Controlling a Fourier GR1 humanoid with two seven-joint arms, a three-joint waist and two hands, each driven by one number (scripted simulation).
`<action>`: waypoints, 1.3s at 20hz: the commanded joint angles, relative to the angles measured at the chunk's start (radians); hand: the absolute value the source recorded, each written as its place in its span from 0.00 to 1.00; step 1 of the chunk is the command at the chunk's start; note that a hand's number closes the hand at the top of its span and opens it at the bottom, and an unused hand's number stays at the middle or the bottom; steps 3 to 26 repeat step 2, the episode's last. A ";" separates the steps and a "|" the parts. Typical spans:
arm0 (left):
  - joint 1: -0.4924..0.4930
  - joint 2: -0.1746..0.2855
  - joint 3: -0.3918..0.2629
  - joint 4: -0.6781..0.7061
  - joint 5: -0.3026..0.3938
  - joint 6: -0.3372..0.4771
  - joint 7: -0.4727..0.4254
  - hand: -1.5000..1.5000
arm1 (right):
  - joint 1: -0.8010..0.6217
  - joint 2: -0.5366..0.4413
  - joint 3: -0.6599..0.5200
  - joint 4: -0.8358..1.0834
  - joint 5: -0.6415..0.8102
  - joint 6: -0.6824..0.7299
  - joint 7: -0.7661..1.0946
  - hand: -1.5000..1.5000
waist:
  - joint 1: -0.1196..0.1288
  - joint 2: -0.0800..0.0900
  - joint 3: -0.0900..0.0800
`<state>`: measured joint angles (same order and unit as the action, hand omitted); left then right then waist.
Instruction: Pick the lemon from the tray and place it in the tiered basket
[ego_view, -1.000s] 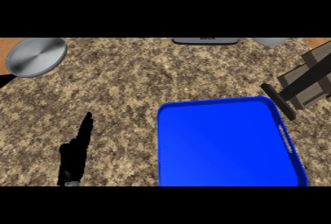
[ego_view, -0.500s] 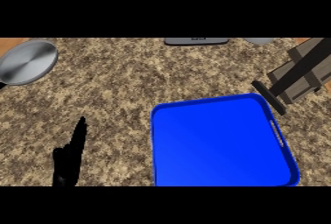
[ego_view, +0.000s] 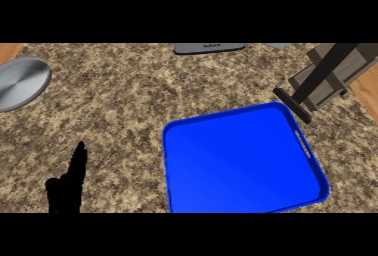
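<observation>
Our left robot hand (ego_view: 70, 192) rests open, fingers straight, with the blue tray (ego_view: 236, 165) to its right, where we see no lemon.

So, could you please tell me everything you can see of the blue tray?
The blue tray is a glossy, plastic-looking rectangle with rounded corners, a low raised rim and what looks like a slot handle in its right side. It lies flat on the speckled counter, turned slightly, with its near edge at the view's lower limit. Nothing shows inside it, and nothing visibly touches it.
</observation>
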<state>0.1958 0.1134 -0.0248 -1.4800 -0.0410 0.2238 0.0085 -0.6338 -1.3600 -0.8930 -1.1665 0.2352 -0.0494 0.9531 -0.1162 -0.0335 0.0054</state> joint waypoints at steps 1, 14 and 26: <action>0.027 -0.023 -0.016 -0.008 -0.010 0.019 0.020 0.50 | 0.109 -0.018 -0.207 -0.044 -0.058 0.189 -0.002 0.00 | -0.012 0.001 -0.001; 0.035 0.003 0.013 -0.002 0.011 -0.001 0.007 0.50 | 0.125 -0.015 -0.271 -0.059 -0.062 0.214 -0.005 0.00 | -0.015 0.000 -0.001; 0.035 0.003 0.013 -0.002 0.011 -0.001 0.007 0.50 | 0.125 -0.015 -0.271 -0.059 -0.062 0.214 -0.005 0.00 | -0.015 0.000 -0.001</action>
